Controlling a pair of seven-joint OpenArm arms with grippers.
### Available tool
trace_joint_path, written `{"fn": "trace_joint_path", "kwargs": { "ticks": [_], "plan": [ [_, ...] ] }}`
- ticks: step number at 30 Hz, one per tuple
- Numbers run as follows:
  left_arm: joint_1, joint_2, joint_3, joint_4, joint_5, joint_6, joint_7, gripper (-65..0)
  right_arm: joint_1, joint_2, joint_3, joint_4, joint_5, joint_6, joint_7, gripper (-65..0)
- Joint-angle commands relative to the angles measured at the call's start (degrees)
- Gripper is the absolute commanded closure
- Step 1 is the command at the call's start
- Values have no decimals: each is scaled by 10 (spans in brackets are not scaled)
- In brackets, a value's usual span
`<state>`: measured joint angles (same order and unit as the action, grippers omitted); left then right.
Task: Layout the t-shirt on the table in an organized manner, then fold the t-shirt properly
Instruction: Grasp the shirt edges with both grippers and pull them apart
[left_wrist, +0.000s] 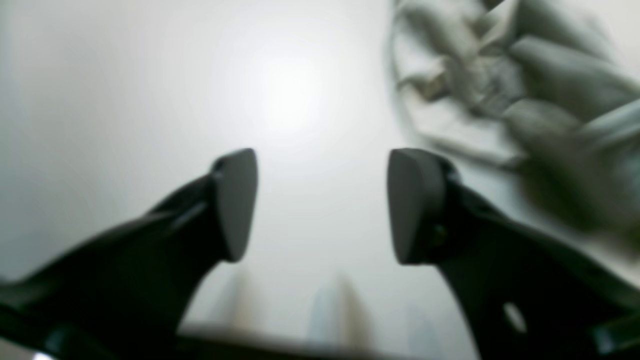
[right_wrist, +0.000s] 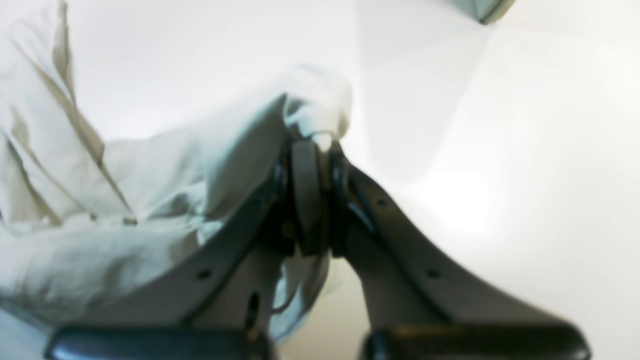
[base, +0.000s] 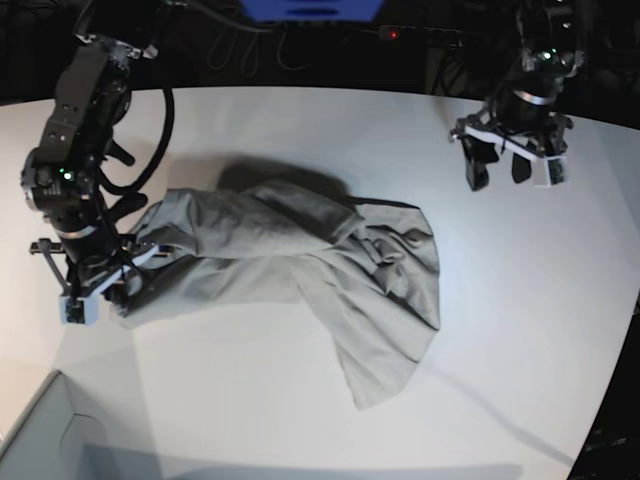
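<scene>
The light grey-beige t-shirt (base: 300, 250) lies crumpled and partly spread across the middle of the white table (base: 300, 130), with one part trailing toward the front. My right gripper (base: 112, 288) is at the shirt's left end; in the right wrist view it (right_wrist: 320, 150) is shut on a bunched fold of the shirt (right_wrist: 125, 200), lifting it slightly. My left gripper (base: 510, 172) hovers open and empty over bare table at the far right, apart from the shirt. In the left wrist view its fingers (left_wrist: 322, 200) are spread wide and the shirt (left_wrist: 525, 75) is blurred at upper right.
A pale grey box corner (base: 40, 430) sits at the front left and also shows in the right wrist view (right_wrist: 480, 10). The table's curved edge runs along the back and right. Dark cables and a blue item lie beyond the back edge.
</scene>
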<state>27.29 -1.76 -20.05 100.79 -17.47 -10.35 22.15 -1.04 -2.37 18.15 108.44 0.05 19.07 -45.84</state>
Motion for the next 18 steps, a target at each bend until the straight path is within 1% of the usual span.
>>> {"fn": "trace_joint_path", "kwargs": {
  "ticks": [1, 3, 4, 6, 9, 12, 18],
  "plan": [
    [-14, 9, 9, 6, -1, -1, -14, -431, 2, 3, -1, 8, 3, 10, 16, 0],
    [-37, 22, 30, -18, -1, 0, -14, -440, -9, 3, 0, 11, 3, 31, 18, 0],
    [-53, 25, 44, -37, -1, 4, -14, -440, -9, 3, 2, 11, 3, 46, 16, 0],
    [-79, 26, 66, -77, 0, 5, -14, -440, -16, 3, 3, 10, 2, 60, 16, 0],
    [-112, 27, 88, -138, -2, 5, -14, -440, -27, 4, 3, 11, 2, 60, 16, 0],
    [-134, 27, 88, -180, -2, 5, -16, -440, -34, 20, 3, 11, 1, 60, 16, 0],
    [-185, 24, 88, -255, -3, 5, -19, -439, -46, 38, 4, 11, 1, 60, 16, 0]
  ]
}}
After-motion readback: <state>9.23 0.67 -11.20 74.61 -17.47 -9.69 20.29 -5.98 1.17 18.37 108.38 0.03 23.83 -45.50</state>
